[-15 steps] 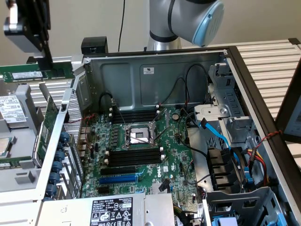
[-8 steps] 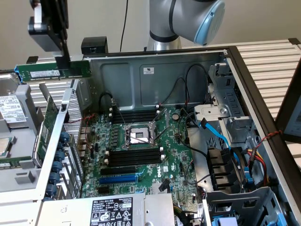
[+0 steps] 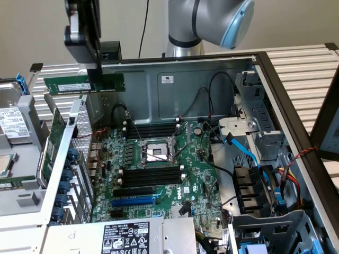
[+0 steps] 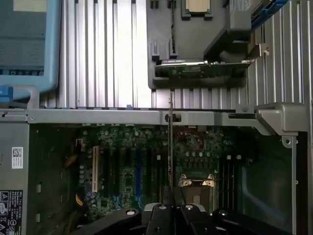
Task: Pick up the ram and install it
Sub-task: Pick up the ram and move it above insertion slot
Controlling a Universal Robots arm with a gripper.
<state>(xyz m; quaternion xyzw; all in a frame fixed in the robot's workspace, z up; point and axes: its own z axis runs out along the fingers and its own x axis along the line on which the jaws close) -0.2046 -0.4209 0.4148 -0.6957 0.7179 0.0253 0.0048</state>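
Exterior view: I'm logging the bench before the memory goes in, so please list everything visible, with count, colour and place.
ram: two, green with white label, one above the case's back wall, exterior view's upper left, one in the grey tray at the exterior view's left edge
computer case: one, grey, open, centre
motherboard: one, green, on the case floor
processor socket: one, silver, mid-board
memory slots: two banks, black, either side of the socket
cable: one, blue, exterior view's right of the board
expansion card: one, green, outside the case, exterior view's left
robot arm: one, grey and blue, behind the case
claw: one, black, shut on one ram
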